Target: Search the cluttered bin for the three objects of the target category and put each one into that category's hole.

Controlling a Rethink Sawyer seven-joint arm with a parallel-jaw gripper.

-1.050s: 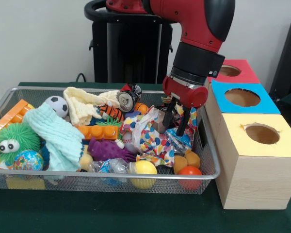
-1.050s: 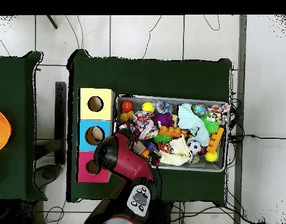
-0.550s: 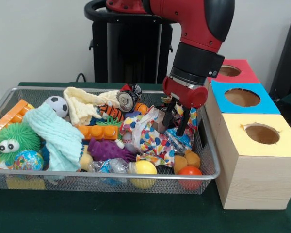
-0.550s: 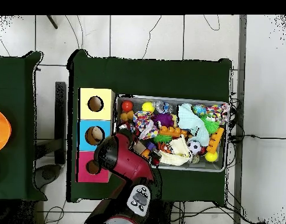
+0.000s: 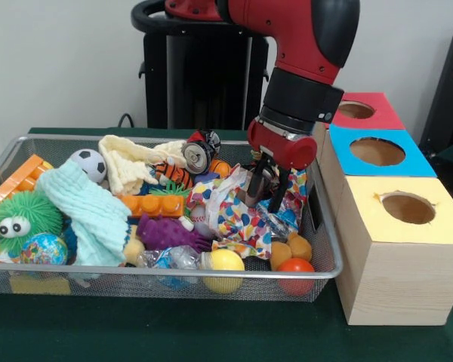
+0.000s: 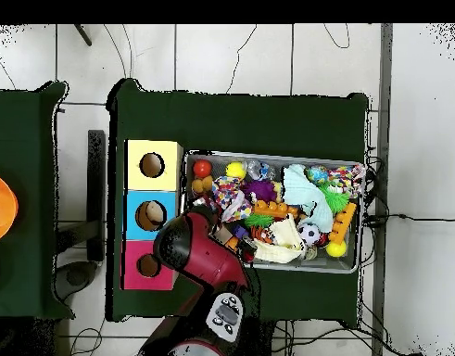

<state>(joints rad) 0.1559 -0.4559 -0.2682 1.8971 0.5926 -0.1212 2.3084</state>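
Shifted slightly left, gripper (image 5: 263, 194) seemingly spread open over patterned wrapper (image 5: 234, 215).

Green tablecloth (image 5: 174, 332) under everything. White tiled floor (image 6: 231, 56) at 12 o'clock of the table in overhead view. Second green table (image 6: 27, 120) at 9 o'clock, an orange bowl (image 6: 1, 206) on it. Black cable (image 6: 416, 220) ran off at 3 o'clock.
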